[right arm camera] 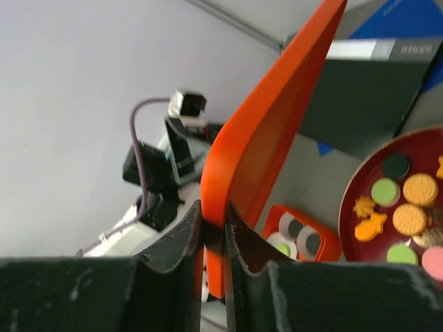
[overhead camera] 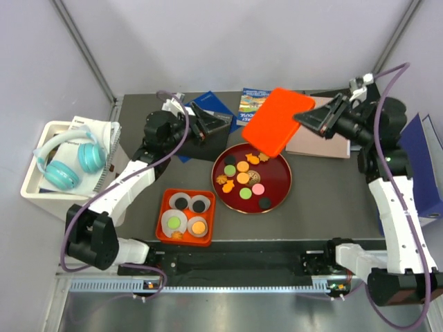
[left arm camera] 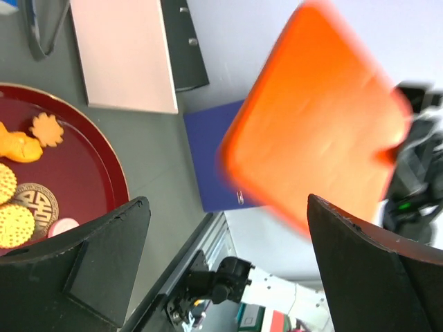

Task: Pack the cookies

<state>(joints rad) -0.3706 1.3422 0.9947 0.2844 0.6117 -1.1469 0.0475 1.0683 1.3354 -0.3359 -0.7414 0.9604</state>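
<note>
Starting at the left edge, a white bin (overhead camera: 34, 181) holds one pair of blue headphones (overhead camera: 67, 160). Next comes the left gripper (overhead camera: 216, 126), up in the air over the far side of the table (overhead camera: 315, 197), with its two fingers (left arm camera: 83, 263) wide apart and nothing between them. Closer to the near edge sits one square orange box (overhead camera: 188, 191) with four white paper cups (overhead camera: 181, 215) in it. Two cups hold a black cookie, one holds a green one and one holds an orange one. Just to the right of the box, almost touching it, is one round dark red plate (overhead camera: 277, 181). The other cookies (overhead camera: 243, 178) lie flat on it, about thirteen of them: two black, two green, one pink, some round orange ones and some orange flower and fish shapes. One orange lid (overhead camera: 278, 119) hangs in the air above the far rim of the plate. It is tilted, and its long side runs from far right down to near left, with the low end over the plate. The right gripper (overhead camera: 304, 117) has its fingers (right arm camera: 183, 238) shut tight on the lid's far right edge. Some bare grey table shows to the right of the plate, and a pink book (overhead camera: 322, 144) lies flat behind it.
</note>
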